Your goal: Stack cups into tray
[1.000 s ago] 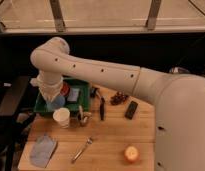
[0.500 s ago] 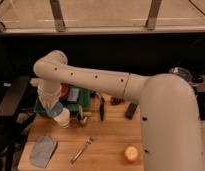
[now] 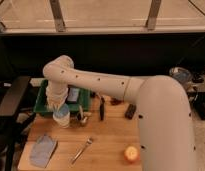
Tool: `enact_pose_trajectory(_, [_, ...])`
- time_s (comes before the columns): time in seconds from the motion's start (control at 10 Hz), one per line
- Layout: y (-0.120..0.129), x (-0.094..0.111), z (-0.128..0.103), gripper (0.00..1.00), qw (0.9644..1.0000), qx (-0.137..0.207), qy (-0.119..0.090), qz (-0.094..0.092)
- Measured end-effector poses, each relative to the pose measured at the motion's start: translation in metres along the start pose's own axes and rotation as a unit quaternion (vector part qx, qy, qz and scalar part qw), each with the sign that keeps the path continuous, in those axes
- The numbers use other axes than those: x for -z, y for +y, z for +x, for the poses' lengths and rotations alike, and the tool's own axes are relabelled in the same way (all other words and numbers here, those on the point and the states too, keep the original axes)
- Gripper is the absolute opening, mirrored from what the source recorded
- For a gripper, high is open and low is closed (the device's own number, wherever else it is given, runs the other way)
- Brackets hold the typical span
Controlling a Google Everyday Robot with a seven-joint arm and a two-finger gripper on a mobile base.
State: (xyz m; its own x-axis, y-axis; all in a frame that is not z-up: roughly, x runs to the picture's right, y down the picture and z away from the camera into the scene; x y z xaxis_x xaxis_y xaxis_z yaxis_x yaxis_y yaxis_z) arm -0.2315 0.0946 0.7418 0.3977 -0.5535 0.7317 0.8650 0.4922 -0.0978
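The white cup [image 3: 61,120] stands upright on the wooden table just in front of the dark green tray [image 3: 44,103]. My gripper [image 3: 58,106] hangs straight down from the white arm, right above the white cup. It is letting go of the blue cup [image 3: 60,110], which sits at or in the white cup's mouth. The blue cup shows below the wrist. A light blue-grey object [image 3: 73,94] lies inside the tray.
A grey-blue cloth [image 3: 43,150], a fork [image 3: 82,149] and an orange fruit [image 3: 130,154] lie on the table's front. A black marker [image 3: 102,108] and a black block [image 3: 130,111] lie mid-table. A black chair [image 3: 11,100] stands at the left.
The gripper has moved down to the white cup, carrying the blue cup with it. The white cup has stayed in place.
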Motion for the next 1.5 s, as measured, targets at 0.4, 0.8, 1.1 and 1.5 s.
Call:
enact_pose_trajectory(0.4, [0.008,0.000,0.012,0.80,0.9999,-0.011,-0.002,0.003])
enact_pose_trajectory(0.8, [0.008,0.000,0.012,0.80,0.9999,-0.011,-0.003,0.003])
enact_pose_trajectory(1.1, [0.008,0.000,0.011,0.80,0.9999,-0.010,-0.003,0.003])
enact_pose_trajectory(1.5, [-0.020,-0.001,0.027,0.80,0.9993,-0.019,0.024,0.023])
